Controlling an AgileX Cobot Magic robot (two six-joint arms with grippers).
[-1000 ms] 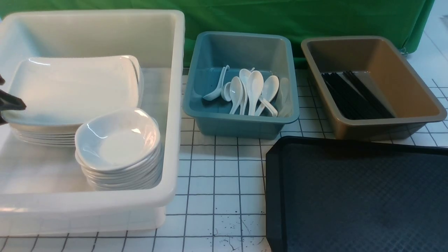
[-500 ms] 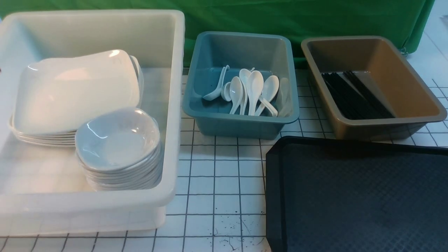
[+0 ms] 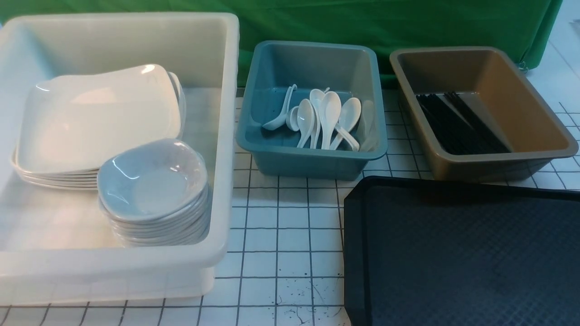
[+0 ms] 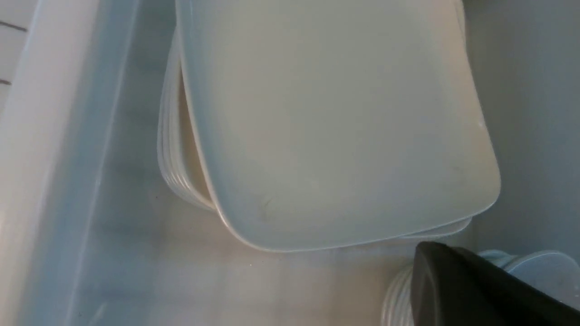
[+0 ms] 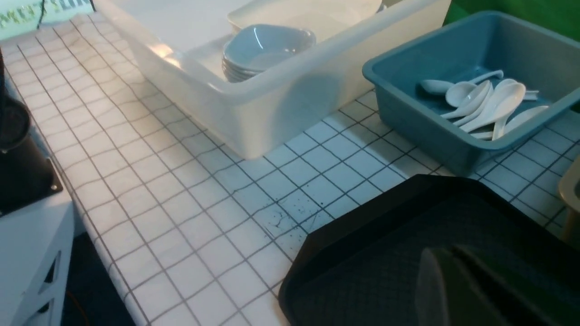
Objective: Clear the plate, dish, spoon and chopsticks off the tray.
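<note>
Lying askew on a stack of square plates inside the white tub, the plate is seen at the robot's left, with its corners turned out of line with those beneath it. A stack of small deep dishes is set just in front of it in the same tub. The spoons are heaped in the blue tub at the middle, and the chopsticks are laid in the brown tub at the right. The black tray is placed on the gridded surface in front of the brown tub. The left claw is held over the white tub near the dishes, drawn together on nothing. The right claw is held above the tray, likewise closed on nothing.
</note>
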